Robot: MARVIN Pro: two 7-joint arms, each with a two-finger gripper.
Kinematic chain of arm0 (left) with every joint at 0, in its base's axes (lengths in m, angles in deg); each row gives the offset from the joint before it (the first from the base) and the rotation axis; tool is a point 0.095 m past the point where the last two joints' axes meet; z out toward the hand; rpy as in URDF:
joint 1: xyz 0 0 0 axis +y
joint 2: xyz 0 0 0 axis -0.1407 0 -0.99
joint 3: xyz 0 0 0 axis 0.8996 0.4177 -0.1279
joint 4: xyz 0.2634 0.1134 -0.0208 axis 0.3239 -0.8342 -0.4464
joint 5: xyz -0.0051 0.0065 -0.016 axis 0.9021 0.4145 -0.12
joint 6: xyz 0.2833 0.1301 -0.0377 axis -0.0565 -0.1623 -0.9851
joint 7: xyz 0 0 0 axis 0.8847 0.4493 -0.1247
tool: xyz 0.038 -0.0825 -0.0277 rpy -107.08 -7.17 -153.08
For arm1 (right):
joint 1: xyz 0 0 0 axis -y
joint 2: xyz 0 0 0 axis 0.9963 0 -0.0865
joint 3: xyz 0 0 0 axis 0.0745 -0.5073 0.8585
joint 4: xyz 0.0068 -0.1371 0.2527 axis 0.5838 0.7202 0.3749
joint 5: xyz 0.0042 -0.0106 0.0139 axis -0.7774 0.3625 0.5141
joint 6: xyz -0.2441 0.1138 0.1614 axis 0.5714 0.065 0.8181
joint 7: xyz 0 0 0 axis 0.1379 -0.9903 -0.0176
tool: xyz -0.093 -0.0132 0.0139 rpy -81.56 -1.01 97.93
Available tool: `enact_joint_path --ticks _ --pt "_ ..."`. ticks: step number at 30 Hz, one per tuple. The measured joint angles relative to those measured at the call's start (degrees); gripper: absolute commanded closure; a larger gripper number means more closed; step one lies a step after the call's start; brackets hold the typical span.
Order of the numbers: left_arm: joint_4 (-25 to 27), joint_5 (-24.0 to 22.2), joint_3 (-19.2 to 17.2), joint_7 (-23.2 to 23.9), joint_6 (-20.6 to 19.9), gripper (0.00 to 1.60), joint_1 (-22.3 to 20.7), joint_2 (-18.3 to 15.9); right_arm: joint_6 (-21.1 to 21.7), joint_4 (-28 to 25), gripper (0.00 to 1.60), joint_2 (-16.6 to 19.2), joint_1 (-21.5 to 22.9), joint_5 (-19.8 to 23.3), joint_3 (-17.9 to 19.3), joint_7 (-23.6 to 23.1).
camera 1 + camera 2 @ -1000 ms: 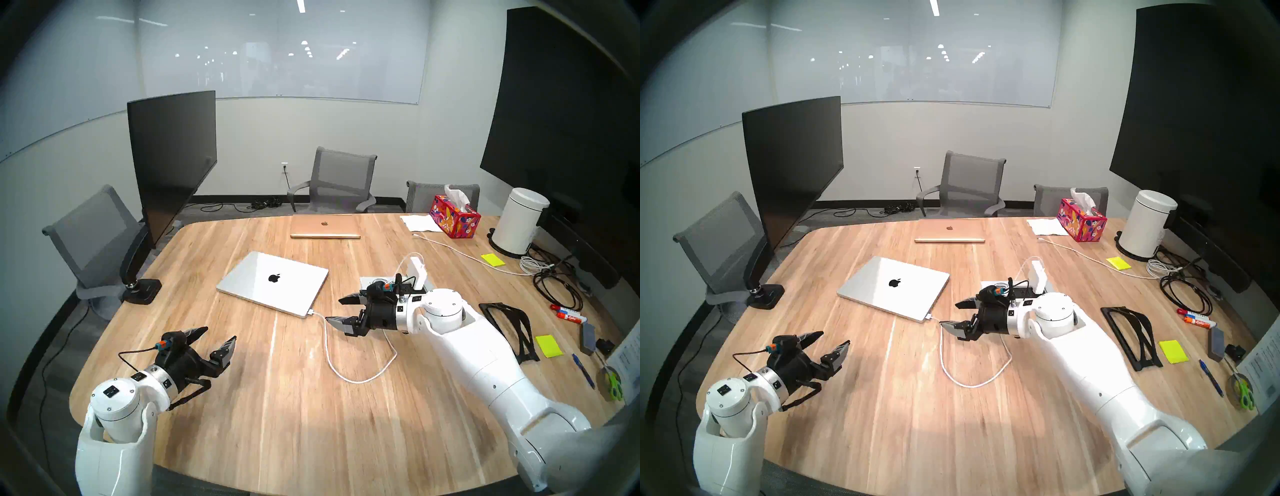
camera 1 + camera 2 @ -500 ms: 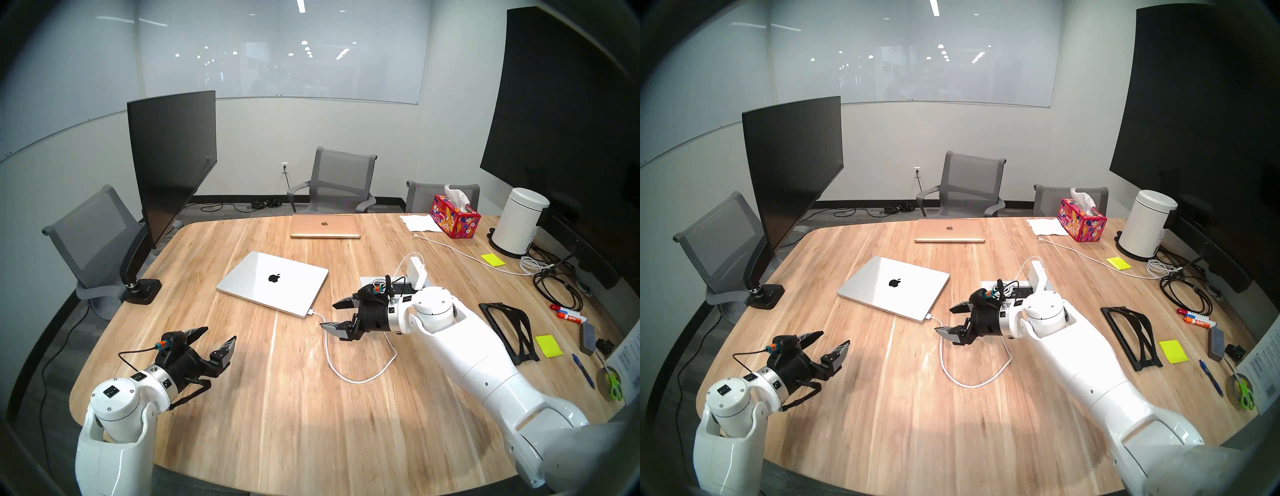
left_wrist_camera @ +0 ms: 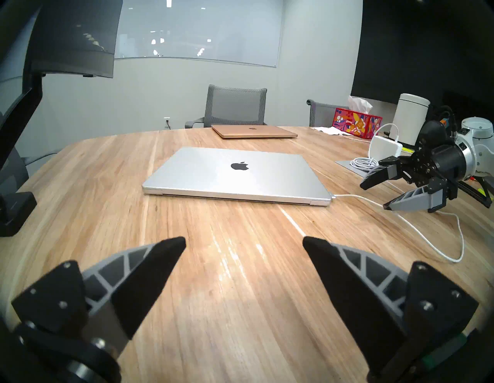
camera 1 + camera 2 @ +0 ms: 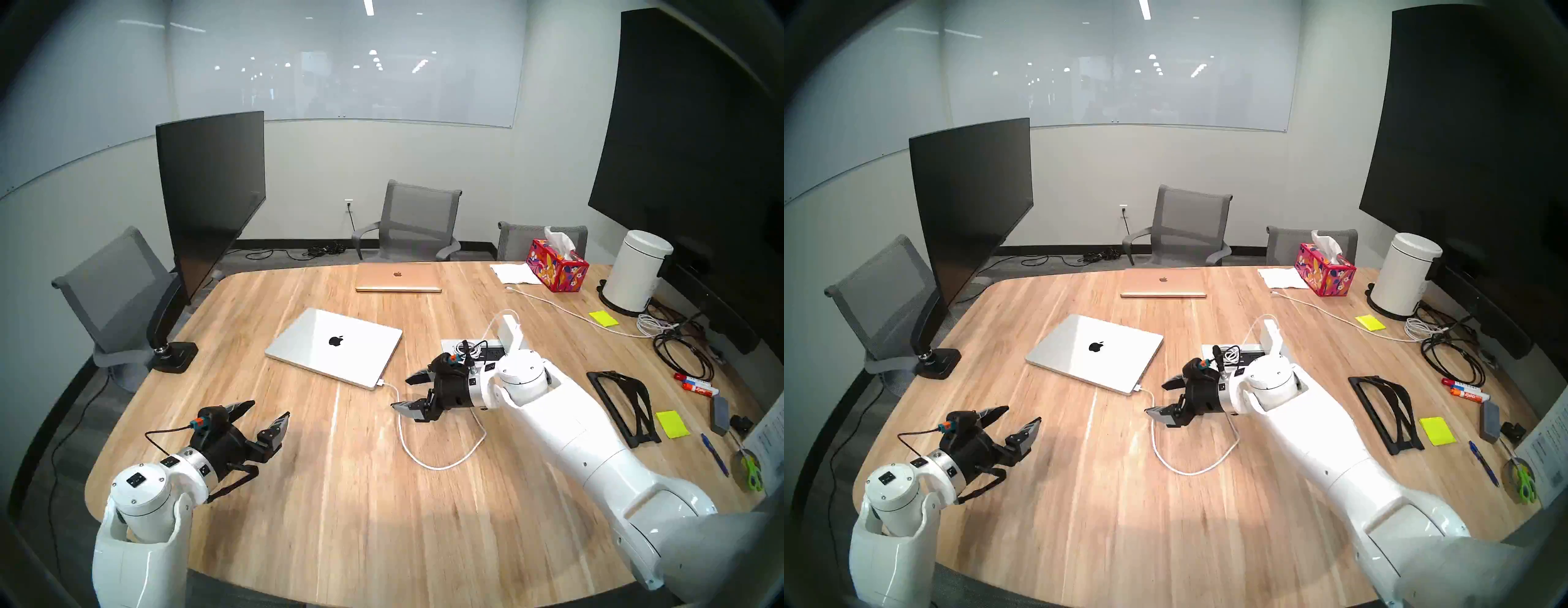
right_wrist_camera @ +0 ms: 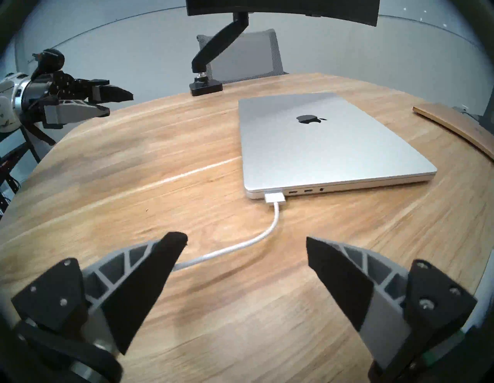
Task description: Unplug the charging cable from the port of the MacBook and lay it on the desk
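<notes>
Cable plug, head views: the charging cable [image 4: 401, 429] is plugged into the near right corner of the silver laptop [image 4: 335, 346]; from there it makes a loop on the worktop [image 4: 339, 509] and goes under the right arm toward the white power brick [image 4: 509, 333], which stands at the grey outlet plate [image 4: 449, 343].
Right end effector, head views: the right end effector [image 4: 407, 390] is just beside the plug, its two fingers wide apart, holding nothing. One finger is over the cable; I cannot tell if it touches it.
Left end effector, head views: the left end effector [image 4: 265, 414] has its fingers apart too, empty, well apart from the laptop.
Left wrist view: the laptop lid [image 3: 238, 173] is closed and flat; the cable [image 3: 417, 227] leaves its right corner low along the wood.
Right wrist view: the flat plug [image 5: 274, 198] sits in the first port of the laptop side; the open fingers [image 5: 149, 270] point toward it, and the cable passes close by the left one.
Step in hand: approach to the plug, in my judgement.
How to do it well: bring the fingers to both flat sides of the plug, not on the thin cable, close firmly, then pull straight out along the worktop so the laptop does not slide.
Risk: a pull at an angle could drag the laptop.
</notes>
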Motion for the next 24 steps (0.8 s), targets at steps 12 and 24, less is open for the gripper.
enact_joint_path --ticks 12,24 --pt "0.0 0.0 0.0 0.01 0.0 0.0 0.0 0.01 -0.23 2.56 0.0 -1.48 2.18 -1.93 -1.0 -1.08" --pt "0.0 0.0 0.0 0.01 0.0 0.0 0.0 0.01 -0.38 3.8 0.0 -2.46 3.45 -4.31 -2.66 -1.76"
